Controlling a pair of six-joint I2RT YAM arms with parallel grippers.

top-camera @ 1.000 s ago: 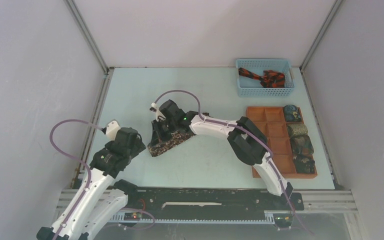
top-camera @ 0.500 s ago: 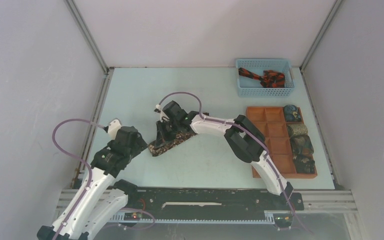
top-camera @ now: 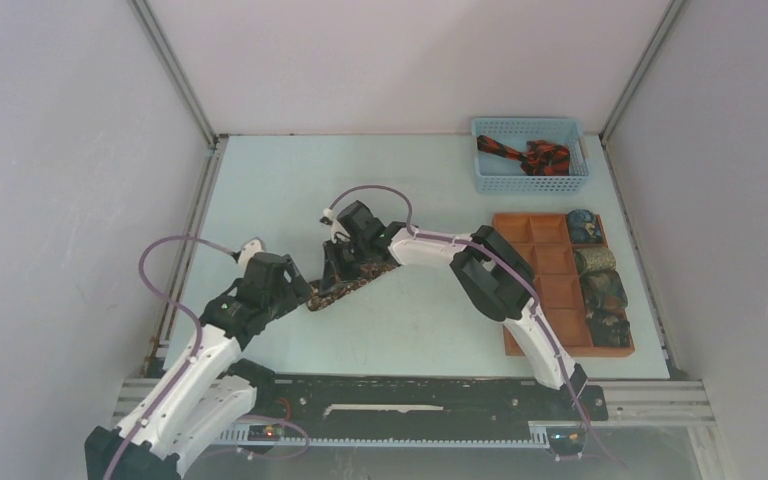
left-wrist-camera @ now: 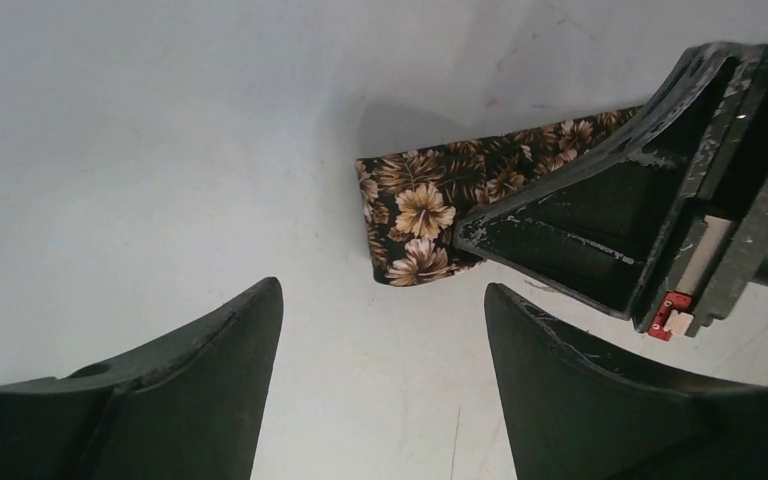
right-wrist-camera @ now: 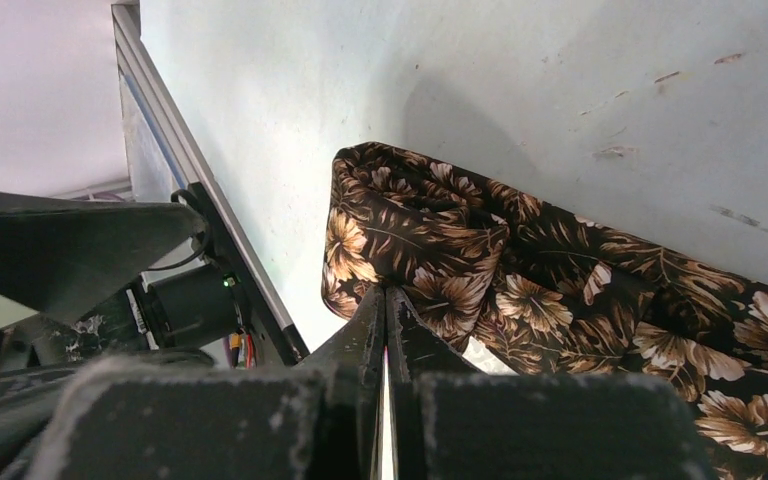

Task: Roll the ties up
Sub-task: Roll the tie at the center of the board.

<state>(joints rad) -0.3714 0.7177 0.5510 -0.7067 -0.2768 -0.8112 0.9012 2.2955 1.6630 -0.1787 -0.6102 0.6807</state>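
Top view: the brown floral tie (top-camera: 357,284) lies left of centre on the table (top-camera: 430,330), with the right gripper (top-camera: 339,274) on it and the left gripper (top-camera: 300,291) just beside its near end.

Left wrist: the left fingers (left-wrist-camera: 210,400) are spread and hold nothing.

Right wrist: the right fingers (right-wrist-camera: 405,345) are pressed together on the tie's fold. A shallow pinch could slip and let the roll unfurl.

The left tool (left-wrist-camera: 380,300) shows its two dark fingers spread wide at the bottom of the frame above the pale bench (left-wrist-camera: 140,120), while at centre the brown floral tie (left-wrist-camera: 410,215) lies beneath the right tool (left-wrist-camera: 475,228), whose closed tip reaches in from the right.
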